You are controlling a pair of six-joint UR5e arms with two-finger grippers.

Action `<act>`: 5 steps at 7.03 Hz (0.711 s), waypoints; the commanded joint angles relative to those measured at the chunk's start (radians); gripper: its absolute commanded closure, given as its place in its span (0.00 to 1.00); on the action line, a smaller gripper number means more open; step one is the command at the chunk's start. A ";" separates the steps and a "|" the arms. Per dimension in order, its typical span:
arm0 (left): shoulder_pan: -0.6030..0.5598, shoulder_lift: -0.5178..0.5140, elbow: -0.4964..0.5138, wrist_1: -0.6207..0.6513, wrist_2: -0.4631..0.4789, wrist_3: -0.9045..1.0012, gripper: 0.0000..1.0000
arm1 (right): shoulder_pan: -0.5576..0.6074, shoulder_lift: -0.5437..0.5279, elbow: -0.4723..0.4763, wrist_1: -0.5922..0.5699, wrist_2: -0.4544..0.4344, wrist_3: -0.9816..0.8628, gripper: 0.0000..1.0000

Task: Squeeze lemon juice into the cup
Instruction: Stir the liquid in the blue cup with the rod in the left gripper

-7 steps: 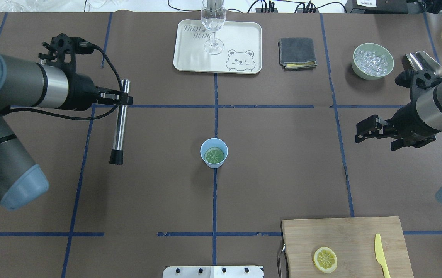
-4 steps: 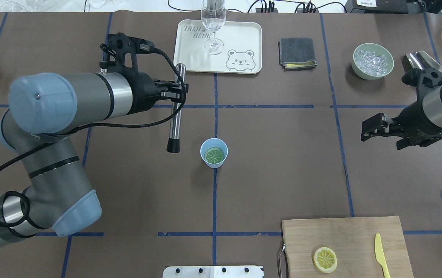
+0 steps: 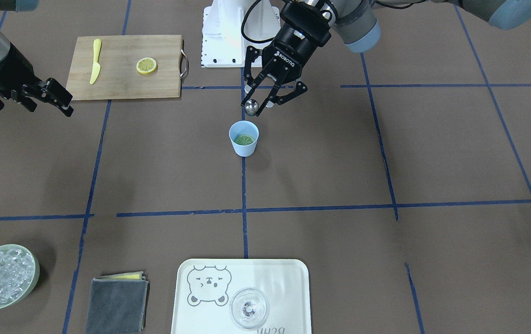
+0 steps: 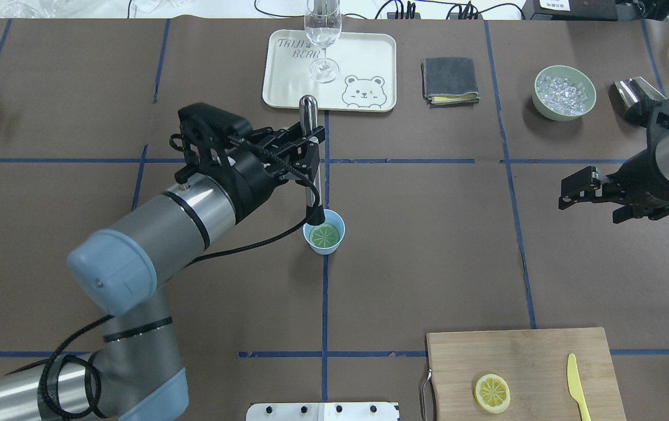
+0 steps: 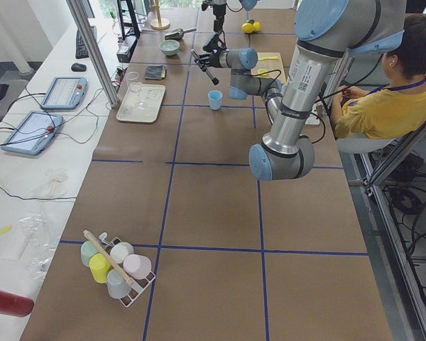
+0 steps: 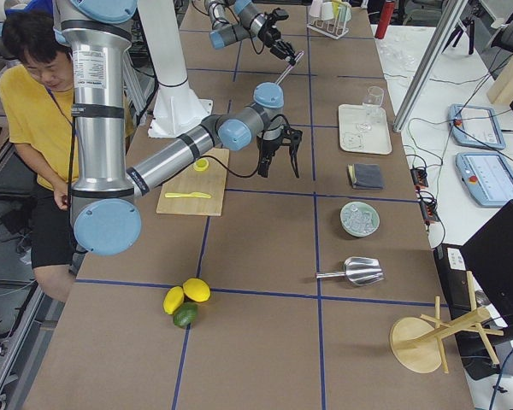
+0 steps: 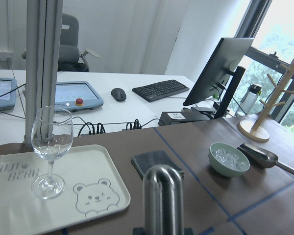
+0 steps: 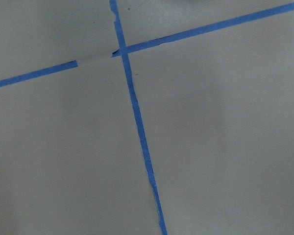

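Your left gripper (image 4: 309, 151) has swung in from the left, pinching a steel muddler (image 4: 311, 187) whose black tip now overlaps the cup (image 4: 340, 224) rim. Inside the cup, below that claw, a lime slice (image 4: 324, 235) lies flat. Your right gripper (image 4: 573, 188) hangs spread, well apart. Blue tape (image 4: 324, 304) grids the brown table (image 4: 428, 263). Beyond the claw are a desk (image 7: 137, 83), monitor (image 7: 215, 68) and window (image 7: 279, 44).

Glass (image 4: 323, 32) on bear tray (image 4: 288, 82), grey cloth (image 4: 449, 79), ice bowl (image 4: 565, 117), board (image 4: 516, 356), knife (image 4: 574, 386)
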 commanded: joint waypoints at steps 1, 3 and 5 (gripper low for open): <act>0.098 -0.002 0.046 -0.145 0.198 0.004 1.00 | 0.004 -0.003 0.001 0.000 0.000 0.001 0.00; 0.098 -0.036 0.048 -0.169 0.317 0.167 1.00 | 0.004 -0.005 0.001 0.000 0.000 -0.001 0.00; 0.105 -0.102 0.130 -0.168 0.322 0.175 1.00 | 0.004 -0.003 0.005 0.000 0.000 0.001 0.00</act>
